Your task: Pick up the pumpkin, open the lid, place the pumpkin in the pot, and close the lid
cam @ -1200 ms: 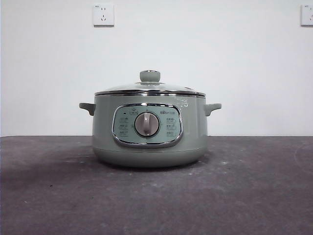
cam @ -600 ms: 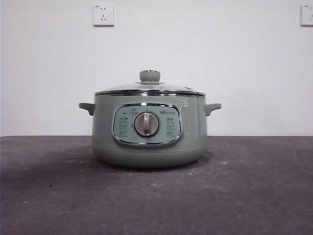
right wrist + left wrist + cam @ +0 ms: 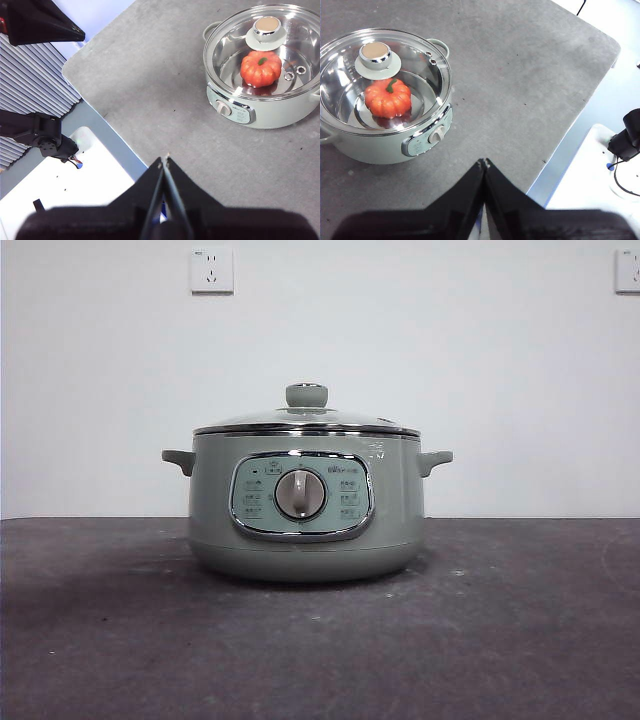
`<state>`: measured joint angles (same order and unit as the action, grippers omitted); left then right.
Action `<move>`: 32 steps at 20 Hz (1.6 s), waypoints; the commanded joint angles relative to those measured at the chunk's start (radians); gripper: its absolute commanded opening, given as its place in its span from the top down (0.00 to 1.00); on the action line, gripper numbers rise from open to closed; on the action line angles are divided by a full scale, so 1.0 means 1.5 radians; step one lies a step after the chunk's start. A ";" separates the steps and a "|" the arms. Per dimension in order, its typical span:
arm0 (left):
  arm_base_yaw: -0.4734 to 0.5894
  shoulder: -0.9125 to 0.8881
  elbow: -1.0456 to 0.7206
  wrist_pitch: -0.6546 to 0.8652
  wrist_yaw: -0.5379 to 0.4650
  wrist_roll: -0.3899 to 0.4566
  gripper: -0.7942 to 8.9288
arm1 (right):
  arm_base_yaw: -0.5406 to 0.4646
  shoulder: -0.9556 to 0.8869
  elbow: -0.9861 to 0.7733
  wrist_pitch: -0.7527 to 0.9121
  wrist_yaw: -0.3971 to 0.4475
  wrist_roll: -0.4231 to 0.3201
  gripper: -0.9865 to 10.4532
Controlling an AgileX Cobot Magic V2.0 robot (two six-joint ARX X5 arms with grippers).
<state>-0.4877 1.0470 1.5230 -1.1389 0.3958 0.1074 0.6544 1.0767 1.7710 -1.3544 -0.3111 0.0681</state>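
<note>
The sage-green pot (image 3: 306, 505) stands in the middle of the dark table. The glass lid (image 3: 306, 420) with its green knob sits closed on it. The orange pumpkin (image 3: 388, 98) lies inside the pot under the lid; it also shows in the right wrist view (image 3: 261, 68). From the front it is hidden. My left gripper (image 3: 484, 162) is shut and empty, high above the table, away from the pot (image 3: 385, 135). My right gripper (image 3: 164, 160) is shut and empty, high on the other side of the pot (image 3: 265, 105).
The grey table (image 3: 500, 640) ends close behind each gripper (image 3: 580, 125) (image 3: 95, 100). A white surface with black gear (image 3: 625, 140) lies below the edge. Wall sockets (image 3: 211, 270) sit on the white wall behind.
</note>
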 commanded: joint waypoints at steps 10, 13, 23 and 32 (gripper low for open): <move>0.202 -0.128 -0.101 0.286 -0.071 0.075 0.92 | 0.001 -0.039 -0.002 -0.013 0.002 0.006 0.91; 0.262 -0.236 -0.277 0.470 -0.113 0.076 0.92 | 0.001 -0.051 -0.002 -0.013 0.002 0.006 0.91; 0.313 -0.547 -0.779 0.679 -0.220 0.065 0.92 | 0.001 -0.083 -0.002 -0.013 0.002 0.006 0.91; 0.313 -0.681 -0.997 0.679 -0.247 0.048 0.92 | 0.001 -0.091 -0.002 -0.013 0.002 0.006 0.91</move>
<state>-0.0216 0.0296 0.0334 -0.1326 0.0284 0.1905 0.6544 0.9428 1.7710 -1.3540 -0.3111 0.0681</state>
